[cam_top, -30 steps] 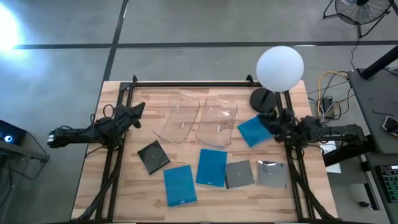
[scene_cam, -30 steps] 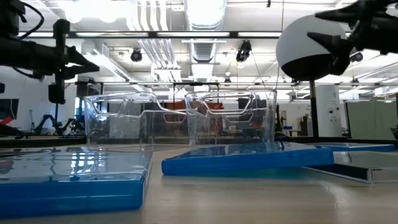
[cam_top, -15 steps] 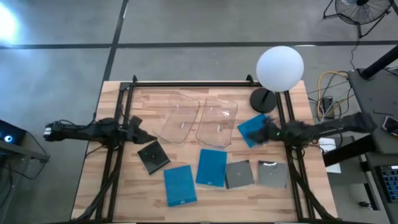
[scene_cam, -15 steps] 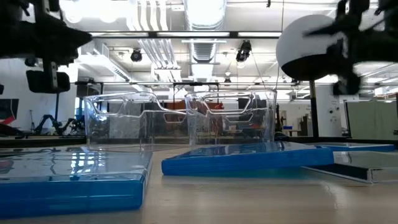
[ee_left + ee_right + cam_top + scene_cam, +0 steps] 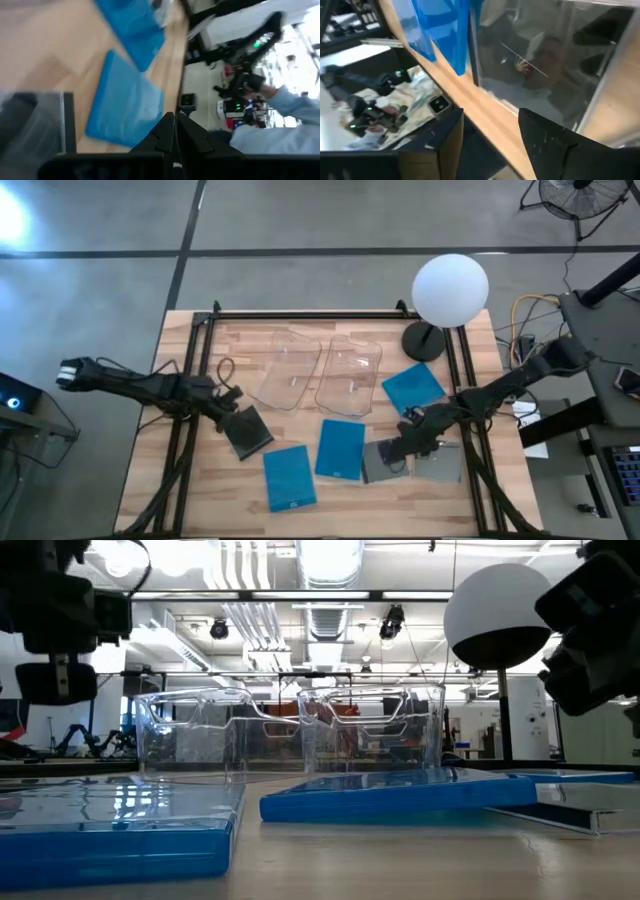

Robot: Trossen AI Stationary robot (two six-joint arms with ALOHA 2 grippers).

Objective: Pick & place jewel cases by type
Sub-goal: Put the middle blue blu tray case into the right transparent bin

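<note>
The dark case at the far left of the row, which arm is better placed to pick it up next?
Probably the left. In the high view the left gripper sits right at the dark case's edge, fingers shut, while the right gripper is across the table, open over the grey case.

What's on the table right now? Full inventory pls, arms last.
Blue jewel cases: 3; one by the lamp base, two near the front edge.
Dark jewel case: 1, black, left of centre, under the left gripper.
Grey jewel cases: 2; one beside the middle blue case, one glossy right of it.
Clear bins: 2, side by side, toward the back.
Lamp: 1, white globe on a black base, back right.
Left gripper: shut, at the black case's edge.
Right gripper: open, over the grey cases.
</note>
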